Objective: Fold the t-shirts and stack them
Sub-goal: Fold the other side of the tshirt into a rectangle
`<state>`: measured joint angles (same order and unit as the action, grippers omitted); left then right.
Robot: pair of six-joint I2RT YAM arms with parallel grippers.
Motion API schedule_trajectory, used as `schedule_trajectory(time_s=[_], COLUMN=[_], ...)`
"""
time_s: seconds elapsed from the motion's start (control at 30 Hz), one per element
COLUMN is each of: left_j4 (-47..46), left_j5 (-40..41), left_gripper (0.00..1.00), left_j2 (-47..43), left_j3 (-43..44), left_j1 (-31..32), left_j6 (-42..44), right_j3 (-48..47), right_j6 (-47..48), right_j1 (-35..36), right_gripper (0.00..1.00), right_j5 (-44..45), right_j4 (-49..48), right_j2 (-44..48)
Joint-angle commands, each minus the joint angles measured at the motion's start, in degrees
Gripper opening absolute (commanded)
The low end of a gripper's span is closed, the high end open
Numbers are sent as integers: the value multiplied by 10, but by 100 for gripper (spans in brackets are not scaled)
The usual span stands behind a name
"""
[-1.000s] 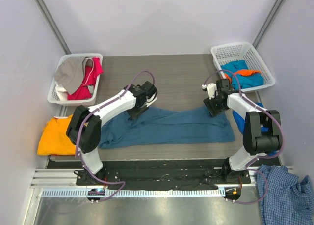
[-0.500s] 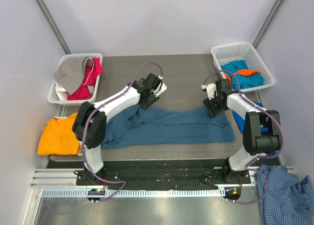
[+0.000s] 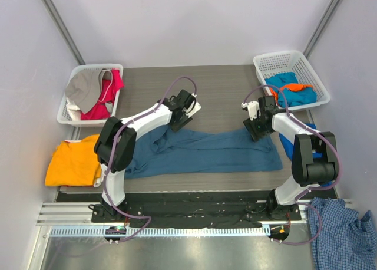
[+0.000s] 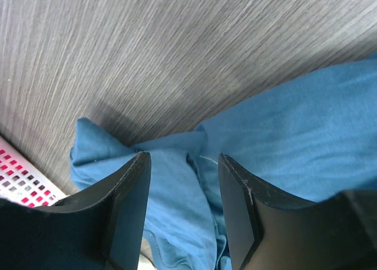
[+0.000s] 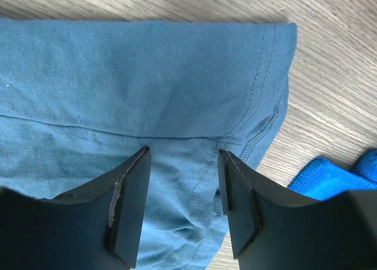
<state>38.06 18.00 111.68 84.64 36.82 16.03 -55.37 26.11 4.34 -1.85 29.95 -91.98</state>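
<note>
Over the last second the left claw (image 3: pixel 180 120) has swung back and toward the right claw (image 3: pixel 257 130). It has come off the far-left part of the dark teal t-shirt (image 3: pixel 212 153) and out to its far edge. Its jaws eased a little wider on the way and now stand apart with nothing between them. On the left wrist camera the cloth lies under and behind the fingertips, with bare table (image 3: pixel 218 96) just beyond them. The right claw has not moved: it hangs over the shirt's far right corner, jaws apart and nothing pinched, with the hem and sleeve seam directly beneath the fingers. A bright blue cloth (image 5: pixel 321 175) lies just off its right side. My read is that the left side let go after a tug, so neither end is gripped and the fold has not started. The shirt runs lengthwise between the 2 claws. It lies flat and fairly smooth under the right one. Under the left it is rumpled, with a raised ridge and a small bunched lump (image 4: pixel 94 155) just beside the left finger, which wants flattening first. The orange t-shirt (image 3: pixel 70 162) lies well out to the left of the left claw, at the table edge. It looks already folded, though I can't be sure.
</note>
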Motion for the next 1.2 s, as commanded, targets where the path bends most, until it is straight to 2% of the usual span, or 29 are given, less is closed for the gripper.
schedule_trajectory(time_s=[0.0,0.2,0.4,0.57,0.6,0.63,0.77,0.83,0.87,0.9,0.93,1.17], left_j4=[-31,-39,-36,-40,-41,-42,-44,-44,-44,-45,-44,-41], left_j5=[10,12,11,7,7,7,5,4,3,4,4,27], left_gripper=[53,52,45,31,22,20,19,15,12,2,0,0], left_j2=[6,17,23,25,27,27,24,23,23,21,17,-54], left_j3=[18,17,14,4,0,-2,-11,-12,-14,-15,-17,-52], left_j1=[-5,-17,-27,-33,-34,-35,-37,-39,-39,-39,-39,-40], left_j6=[12,15,19,22,22,22,24,24,24,24,23,13], right_j3=[4,9,10,10,10,10,9,9,9,9,10,11], right_j6=[-5,-4,-4,-5,-5,-5,-5,-5,-6,-5,-6,-6], right_j1=[2,2,2,2,1,3,2,3,3,2,2,2], right_gripper=[56,56,56,56,56,56,56,56,56,56,56,56], right_j5=[1,0,0,2,2,3,3,3,4,4,4,4], right_j4=[-16,-17,-17,-17,-17,-17,-17,-17,-17,-17,-17,-18], right_j2=[21,23,24,24,24,24,22,22,22,24,24,22])
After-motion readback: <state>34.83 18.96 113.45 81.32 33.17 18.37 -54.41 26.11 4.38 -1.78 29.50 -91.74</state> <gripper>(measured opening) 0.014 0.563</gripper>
